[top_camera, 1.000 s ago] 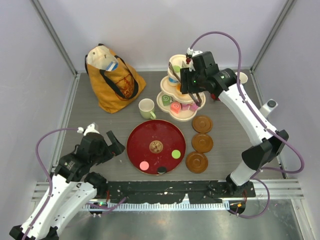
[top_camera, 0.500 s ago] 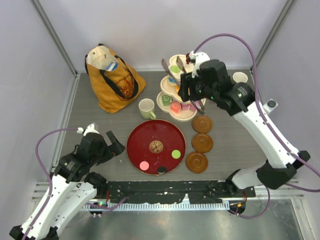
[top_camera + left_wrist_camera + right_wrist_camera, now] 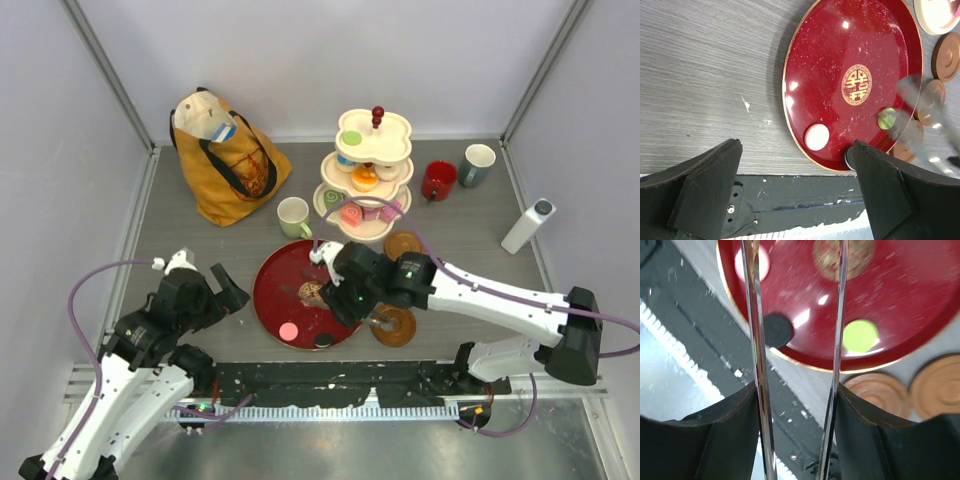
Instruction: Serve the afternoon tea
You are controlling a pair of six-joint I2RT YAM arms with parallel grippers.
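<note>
My right gripper point(image 3: 345, 298) hangs over the right half of the dark-red tray point(image 3: 280, 275), shut on a pair of metal tongs point(image 3: 752, 315). Both blades lie against my finger pads, and their tips run out of the top of the right wrist view. On the tray lie a pink pastry point(image 3: 288, 331), a black one point(image 3: 323, 340) and a green one point(image 3: 860, 336). More pastries fill the tiered stand point(image 3: 365, 180) behind. The pale green mug point(image 3: 293, 216) stands left of the stand, the red mug point(image 3: 437, 180) and grey-blue mug point(image 3: 478, 163) right of it. My left gripper point(image 3: 222, 285) rests open beside the tray's left edge.
A mustard-yellow tote bag point(image 3: 225, 160) sits at the back left. Brown coasters point(image 3: 404, 247) lie right of the tray, one point(image 3: 395, 325) under my right arm. A white bottle point(image 3: 528, 226) stands at the far right. The black base rail point(image 3: 330, 380) runs along the near edge.
My right arm has swung from the tiered stand forward and down to the tray, carrying the tongs. The left arm has not moved.
</note>
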